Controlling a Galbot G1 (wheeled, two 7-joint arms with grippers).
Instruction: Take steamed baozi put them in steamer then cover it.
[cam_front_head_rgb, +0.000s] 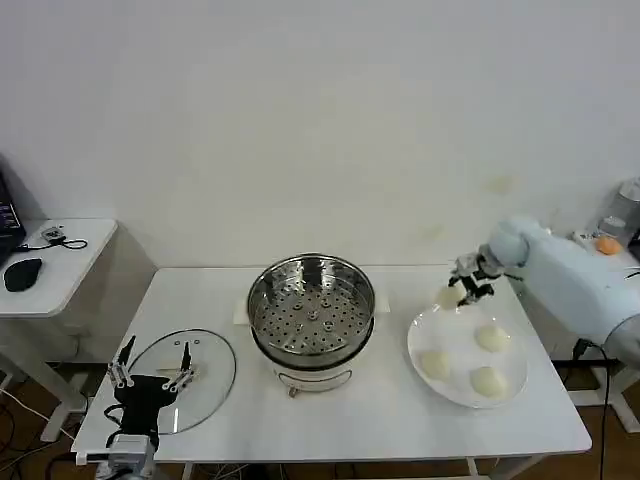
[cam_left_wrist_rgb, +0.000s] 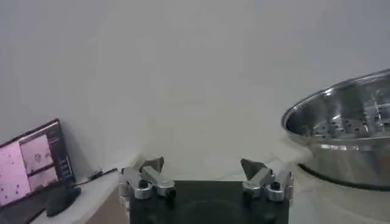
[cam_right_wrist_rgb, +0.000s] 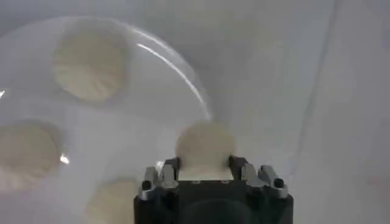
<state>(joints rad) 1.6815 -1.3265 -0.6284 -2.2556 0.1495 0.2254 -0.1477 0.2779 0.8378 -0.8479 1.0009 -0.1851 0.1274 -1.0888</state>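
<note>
The shiny steel steamer (cam_front_head_rgb: 312, 305) stands open at the table's middle, its perforated tray bare; its rim also shows in the left wrist view (cam_left_wrist_rgb: 347, 131). My right gripper (cam_front_head_rgb: 455, 292) is shut on one cream-white baozi (cam_right_wrist_rgb: 205, 146), held above the far edge of the white plate (cam_front_head_rgb: 455, 345). Three more baozi (cam_front_head_rgb: 492, 337) lie on that plate (cam_right_wrist_rgb: 140, 103). The glass cover (cam_front_head_rgb: 205, 365) lies flat at the front left. My left gripper (cam_front_head_rgb: 152, 372) hovers open over it, fingers wide apart (cam_left_wrist_rgb: 203, 165).
A low white side table (cam_front_head_rgb: 60, 270) with a black mouse (cam_front_head_rgb: 22, 273) and a cable stands to the left. A lit laptop screen (cam_left_wrist_rgb: 33, 161) shows there too. The wall is close behind the table.
</note>
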